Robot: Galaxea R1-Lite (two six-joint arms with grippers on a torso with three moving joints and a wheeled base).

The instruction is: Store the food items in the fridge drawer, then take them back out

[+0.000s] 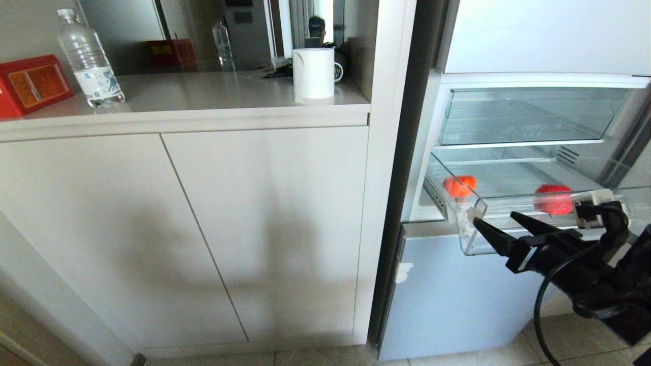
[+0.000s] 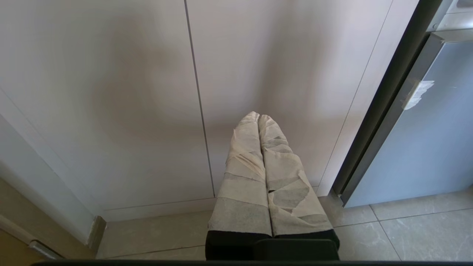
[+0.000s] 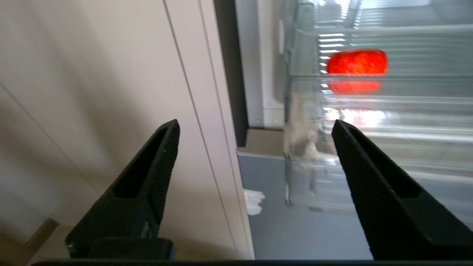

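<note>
Both food items [image 1: 459, 185] [image 1: 553, 199] lie in the pulled-out fridge drawer [image 1: 470, 239] — storing looks done, taking out remains. The right hand [image 1: 498, 226] hangs released, empty, just outside the drawer's front.

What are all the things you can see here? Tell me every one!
food items: 2, red-orange, in the fridge drawer, one at its left end, one toward its right
fridge drawer: 1, clear plastic, pulled out over the pale blue door panel
upper bin: 1, clear, above the drawer
door panel: 1, pale blue, below the drawer
water bottle: 1, clear, on the counter at left
red box: 1, on the counter's far left
white mug: 1, on the counter near the fridge
cabinet doors: 2, beige, under the counter
right gripper: 1, black, jaws open and empty, in front of the drawer's left corner
left gripper: 1, tape-wrapped, jaws shut, low by the cabinet doors
</note>
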